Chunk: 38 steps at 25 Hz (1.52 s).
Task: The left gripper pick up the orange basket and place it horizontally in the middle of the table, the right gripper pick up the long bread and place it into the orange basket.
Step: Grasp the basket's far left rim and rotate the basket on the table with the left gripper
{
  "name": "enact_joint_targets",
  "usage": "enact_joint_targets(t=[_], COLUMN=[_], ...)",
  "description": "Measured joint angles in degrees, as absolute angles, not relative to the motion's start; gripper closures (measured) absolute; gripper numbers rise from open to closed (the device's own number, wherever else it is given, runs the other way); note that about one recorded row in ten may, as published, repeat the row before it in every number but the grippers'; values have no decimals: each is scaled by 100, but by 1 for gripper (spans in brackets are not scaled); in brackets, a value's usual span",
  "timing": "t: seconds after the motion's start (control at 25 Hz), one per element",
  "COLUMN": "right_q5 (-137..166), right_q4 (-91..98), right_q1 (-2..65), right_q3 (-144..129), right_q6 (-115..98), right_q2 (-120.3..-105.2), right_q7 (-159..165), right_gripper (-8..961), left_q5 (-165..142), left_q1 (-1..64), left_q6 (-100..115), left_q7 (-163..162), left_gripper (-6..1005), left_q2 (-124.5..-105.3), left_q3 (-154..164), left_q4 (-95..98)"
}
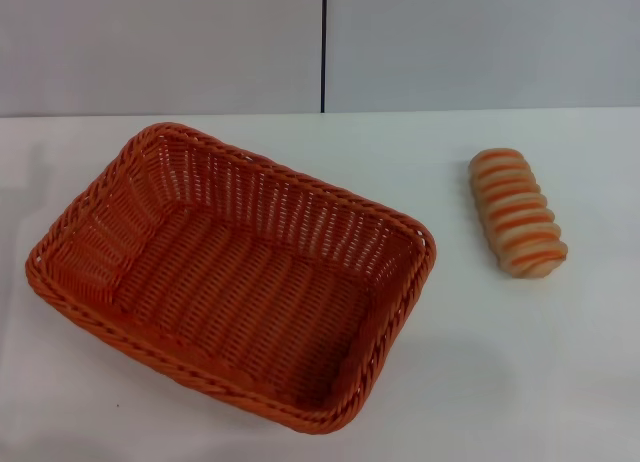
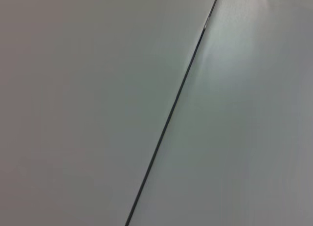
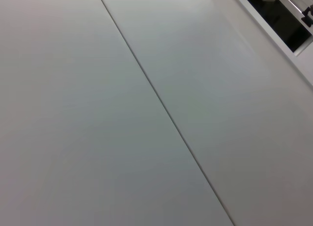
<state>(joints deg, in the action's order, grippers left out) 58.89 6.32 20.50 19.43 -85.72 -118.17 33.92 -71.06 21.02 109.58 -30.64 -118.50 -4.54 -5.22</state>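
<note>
The orange basket (image 1: 230, 277) lies empty on the left half of the white table (image 1: 500, 382) in the head view, turned at an angle so one corner points toward the back. To its right, apart from it, the long bread (image 1: 518, 212) rests on the tabletop, a tan loaf with orange-brown ridges, its length running front to back. Neither gripper nor arm appears in the head view. Both wrist views show mostly plain grey-white wall panels, with no fingers and no task object.
A grey wall with a dark vertical seam (image 1: 323, 47) stands behind the table's far edge. Bare tabletop stretches between basket and bread and along the front right. A dark opening (image 3: 283, 15) shows at a corner of the right wrist view.
</note>
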Motion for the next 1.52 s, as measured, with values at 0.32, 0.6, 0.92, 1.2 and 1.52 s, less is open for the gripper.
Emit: enact_joint_targets(t=[0.32,0.6,0.92,1.2,1.52], right_q5=[5891,5940,5959,5959,5959], right_q4=[604,574,426,300,181], right_q1=[1940,1845,1666,1553,1452], right_q3=[1910,1896,1535,1382,1273], right_q6=[-8567,-8562,-8552,-8547,-8539], right_q2=[-11839,-11874,-11882,-11884,-11883], right_q7=[3443,3700,3966,3973,3973], right_gripper=[129,129,130,130,130], left_q5=[-7129,-7125,-7131,-7173,-9285], left_q1=[2130,2061,2202,2166,2419], left_q6=[11015,10896,10259,9531,9181], left_q7=[-3058,-3427,-5951,-8280,-10164], left_gripper=[202,204,205,206,208], left_q2=[-11857,-11842,-11785,-11499,-11246], left_q3=[-403,-378,918,2844,3690], left_q4=[-556,-728,1350,3371,5254])
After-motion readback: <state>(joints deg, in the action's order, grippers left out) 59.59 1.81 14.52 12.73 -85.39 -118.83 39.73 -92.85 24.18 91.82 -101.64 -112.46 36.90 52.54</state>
